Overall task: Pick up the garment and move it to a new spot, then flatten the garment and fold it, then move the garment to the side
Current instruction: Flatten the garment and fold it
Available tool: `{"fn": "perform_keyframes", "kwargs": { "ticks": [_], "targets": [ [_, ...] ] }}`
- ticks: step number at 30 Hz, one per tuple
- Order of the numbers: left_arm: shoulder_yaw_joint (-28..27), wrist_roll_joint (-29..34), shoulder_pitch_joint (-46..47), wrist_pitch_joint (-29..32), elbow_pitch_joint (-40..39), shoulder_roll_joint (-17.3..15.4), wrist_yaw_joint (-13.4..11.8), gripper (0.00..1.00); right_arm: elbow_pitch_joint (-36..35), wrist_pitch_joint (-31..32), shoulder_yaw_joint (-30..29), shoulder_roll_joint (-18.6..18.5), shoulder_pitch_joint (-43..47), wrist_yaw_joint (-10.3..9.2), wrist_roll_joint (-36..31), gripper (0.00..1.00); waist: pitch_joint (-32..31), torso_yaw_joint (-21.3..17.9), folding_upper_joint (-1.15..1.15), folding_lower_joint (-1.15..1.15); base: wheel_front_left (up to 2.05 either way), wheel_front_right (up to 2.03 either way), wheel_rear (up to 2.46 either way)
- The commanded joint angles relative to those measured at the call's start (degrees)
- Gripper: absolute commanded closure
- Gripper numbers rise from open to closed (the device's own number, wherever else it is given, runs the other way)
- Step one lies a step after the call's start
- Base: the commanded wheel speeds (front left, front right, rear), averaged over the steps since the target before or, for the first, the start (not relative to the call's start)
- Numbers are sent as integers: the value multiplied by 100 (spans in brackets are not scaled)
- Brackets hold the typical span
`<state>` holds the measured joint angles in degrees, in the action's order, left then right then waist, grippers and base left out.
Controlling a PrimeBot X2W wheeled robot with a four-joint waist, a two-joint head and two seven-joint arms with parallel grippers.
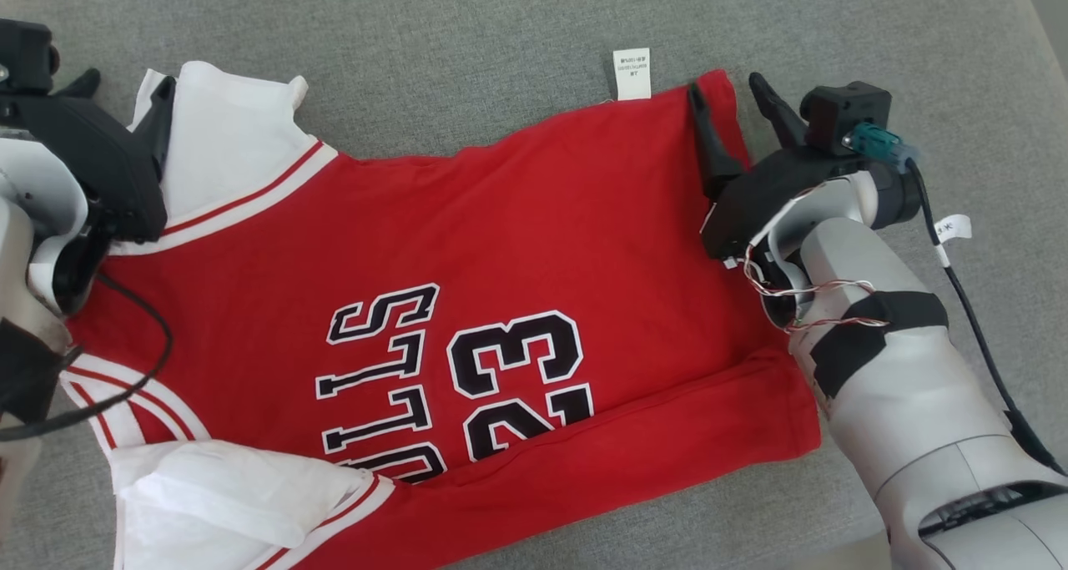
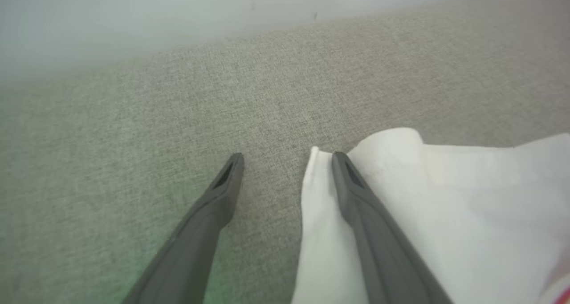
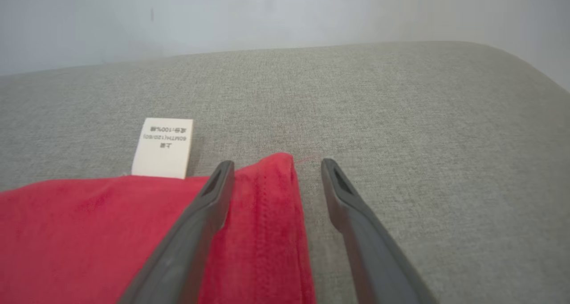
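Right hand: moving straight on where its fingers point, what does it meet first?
Likely the garment, whose red corner lies inside the open right hand; beyond, bare grey cushion. Height above the cloth is unclear.

Garment (image 1: 501,236) lettering (image 1: 380,370) part-hidden under fold; bottom edge cropped.

Soft, even daylight; faint shadows, blurred wrist-view edges and backgrounds.
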<state>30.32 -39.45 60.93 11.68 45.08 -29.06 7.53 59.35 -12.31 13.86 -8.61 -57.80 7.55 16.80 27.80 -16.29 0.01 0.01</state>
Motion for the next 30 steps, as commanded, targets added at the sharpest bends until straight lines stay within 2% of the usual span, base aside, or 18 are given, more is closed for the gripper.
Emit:
{"fn": "perform_keyframes", "kwargs": {
  "ticks": [1, 9, 10, 11, 12, 13, 15, 16, 17, 18, 30],
  "targets": [
    [44, -126, 94, 73, 129, 24, -12, 0, 95, -8, 58, 89, -107, -14, 51, 0, 34, -3, -1, -1, 0, 0, 0],
    [451, -456, 196, 341, 355, 163, -8, 0, 613, 84, 290, 164, -391, -14, 192, 0, 97, 31, -1, -1, 0, 0, 0],
    [486, -512, 208, 379, 394, 178, -7, 7, 656, 71, 314, 173, -420, -14, 192, 0, 109, 31, -1, -1, 0, 0, 0],
    [530, -533, 216, 445, 443, 190, -7, 59, 707, 73, 340, 186, -446, -14, 199, 0, 120, 29, -1, -1, 0, 0, 0],
    [584, -551, 204, 516, 475, 202, -7, 94, 752, 80, 364, 203, -469, -14, 212, 0, 129, 25, -1, -1, 0, 0, 0],
    [599, -628, 200, 576, 517, 221, -7, 100, 800, 78, 384, 219, -495, -14, 224, 0, 137, 25, -1, -1, 0, 0, 0],
    [683, -705, 229, 695, 545, 235, -7, 100, 898, 81, 415, 237, -554, -14, 230, 0, 158, 33, -1, -1, 0, 0, 0],
    [697, -719, 250, 677, 557, 201, -7, 100, 962, 106, 415, 238, -588, -14, 227, 15, 168, 38, -1, -1, 0, 0, 0],
    [719, -735, 281, 647, 570, 182, -8, 100, 1014, 117, 417, 239, -619, -14, 215, 66, 177, 45, -1, -1, 0, 0, 0],
    [721, -765, 306, 585, 583, 183, -9, 100, 1053, 103, 409, 242, -653, -14, 213, 100, 182, 57, -1, -1, 0, 0, 0],
    [632, -1036, 346, -560, 442, 240, -12, 100, 997, -285, 289, -69, -595, -14, 11, 100, -179, 234, -1, -1, 0, 0, 0]
  ]
}}
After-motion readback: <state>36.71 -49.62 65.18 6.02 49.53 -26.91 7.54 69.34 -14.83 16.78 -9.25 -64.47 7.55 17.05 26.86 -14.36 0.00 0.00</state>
